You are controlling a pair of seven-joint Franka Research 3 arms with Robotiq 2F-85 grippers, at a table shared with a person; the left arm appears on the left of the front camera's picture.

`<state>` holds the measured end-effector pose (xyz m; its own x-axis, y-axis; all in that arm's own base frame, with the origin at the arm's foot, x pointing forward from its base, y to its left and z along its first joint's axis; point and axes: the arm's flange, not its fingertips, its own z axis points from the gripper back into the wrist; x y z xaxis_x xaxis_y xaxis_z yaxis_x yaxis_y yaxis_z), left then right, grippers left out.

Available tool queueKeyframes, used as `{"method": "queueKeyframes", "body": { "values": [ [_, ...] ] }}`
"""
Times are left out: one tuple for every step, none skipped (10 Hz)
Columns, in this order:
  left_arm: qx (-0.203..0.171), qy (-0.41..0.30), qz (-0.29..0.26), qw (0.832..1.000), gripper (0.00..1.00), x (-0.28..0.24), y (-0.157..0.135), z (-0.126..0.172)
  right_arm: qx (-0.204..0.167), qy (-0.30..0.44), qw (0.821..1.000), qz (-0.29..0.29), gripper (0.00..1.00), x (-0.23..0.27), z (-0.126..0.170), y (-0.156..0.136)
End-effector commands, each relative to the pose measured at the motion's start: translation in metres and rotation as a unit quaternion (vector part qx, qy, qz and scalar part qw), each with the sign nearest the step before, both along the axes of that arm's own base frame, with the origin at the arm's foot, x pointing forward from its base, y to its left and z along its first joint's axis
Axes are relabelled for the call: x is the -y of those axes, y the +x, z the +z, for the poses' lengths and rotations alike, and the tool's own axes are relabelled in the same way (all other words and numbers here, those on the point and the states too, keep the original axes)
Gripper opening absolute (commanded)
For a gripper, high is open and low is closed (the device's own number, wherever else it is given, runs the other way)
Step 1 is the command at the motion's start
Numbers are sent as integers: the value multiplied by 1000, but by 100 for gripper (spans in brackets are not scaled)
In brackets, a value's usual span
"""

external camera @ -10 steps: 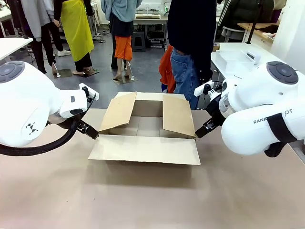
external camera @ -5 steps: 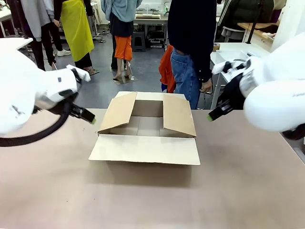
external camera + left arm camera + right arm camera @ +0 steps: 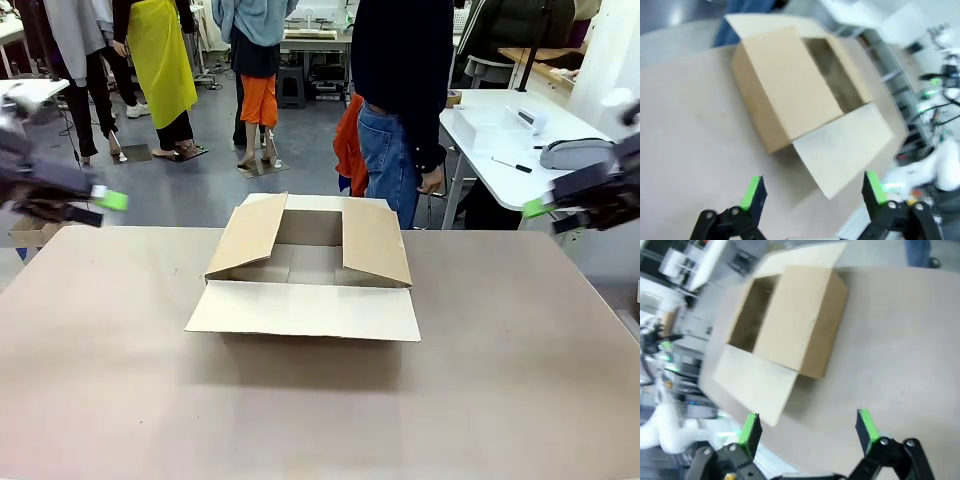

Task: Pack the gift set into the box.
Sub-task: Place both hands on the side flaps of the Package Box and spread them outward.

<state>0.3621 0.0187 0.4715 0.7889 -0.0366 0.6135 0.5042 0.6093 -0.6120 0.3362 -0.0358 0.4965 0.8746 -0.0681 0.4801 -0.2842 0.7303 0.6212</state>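
Table point(image 3: 320, 420): brown top, bare in the near half.

Box point(image 3: 310, 300): brown corrugated carton, low and wide, standing on the middle of the table with its top open. The near flap lies folded out flat toward the robot. The two side flaps stand up and lean inward. The far flap is folded back. The left wrist view point(image 3: 790, 85) and the right wrist view point(image 3: 795, 325) each show it from one side, with the cardboard floor visible inside.

Left gripper point(image 3: 105, 203): blurred, at the table's left edge, well apart from the box. In its own view point(image 3: 812, 192) the green-padded fingers stand wide apart with nothing between them.

Right gripper point(image 3: 545, 210): blurred, at the right edge, well apart from the box. In its own view point(image 3: 807, 430) the fingers are spread and grip nothing.

Person point(image 3: 400, 90): dark top and jeans, standing just behind the box at the far side, one hand point(image 3: 432, 180) hanging down.

White side table point(image 3: 470, 150): beyond the far right corner. It carries a grey pouch point(image 3: 576, 152), thin dark stick point(image 3: 512, 166), white block point(image 3: 530, 119) and translucent tray point(image 3: 485, 125), all well apart from the box.
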Motion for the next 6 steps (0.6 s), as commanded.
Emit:
{"method": "queueKeyframes", "body": {
  "values": [
    [-118, -266, -17, 956, 100, -90, 11, -68, 0, 192, 981, -41, 100, 73, -10, -23],
    [-129, -357, 21, 925, 100, -113, 11, -88, 16, 238, 969, -62, 100, 98, -23, -38],
    [-105, -406, 64, 906, 100, -115, -4, -98, 19, 274, 957, -87, 100, 122, -45, -48],
    [-84, -432, 95, 893, 100, -121, -24, -107, 14, 281, 953, -114, 100, 143, -74, -50],
    [-79, -438, 135, 885, 100, -122, -35, -108, 11, 275, 951, -142, 100, 156, -95, -50],
    [-62, -336, 49, 939, 100, -137, -34, -98, 10, 274, 956, -109, 100, 148, -36, -55]
  ]
}}
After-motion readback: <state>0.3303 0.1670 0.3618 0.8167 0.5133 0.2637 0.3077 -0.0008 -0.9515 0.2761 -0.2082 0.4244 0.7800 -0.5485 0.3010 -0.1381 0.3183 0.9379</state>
